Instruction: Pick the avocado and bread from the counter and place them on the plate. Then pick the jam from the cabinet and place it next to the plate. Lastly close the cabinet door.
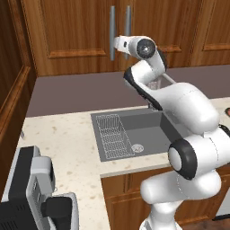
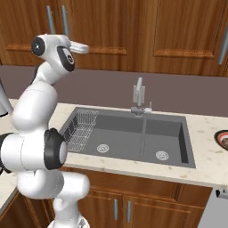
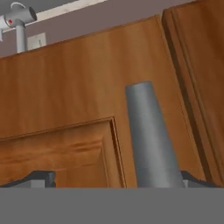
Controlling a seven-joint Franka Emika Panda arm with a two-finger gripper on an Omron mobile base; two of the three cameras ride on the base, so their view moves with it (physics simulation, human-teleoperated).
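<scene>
The tall brown cabinet [image 1: 81,31] fills the wall behind the sink, its two doors meeting at a pair of long silver bar handles [image 1: 112,33]. My gripper [image 1: 117,43] is raised to those handles. In the hand view it [image 3: 118,179] is open, and one grey handle [image 3: 151,135] of the cabinet door [image 3: 65,109] stands between the fingertips [image 3: 43,177], closer to the right one. Nothing is held. The plate [image 2: 221,136] peeks in with its red and black rim on the speckled counter [image 2: 209,151] at the far right. Avocado and jam are out of view.
A grey steel sink [image 1: 143,130] with a wire rack [image 1: 114,134] and a faucet [image 2: 139,95] lies below the arm. A black and grey appliance [image 1: 31,188] sits on the counter at the lower left. Smaller wood doors [image 2: 178,31] hang to the right.
</scene>
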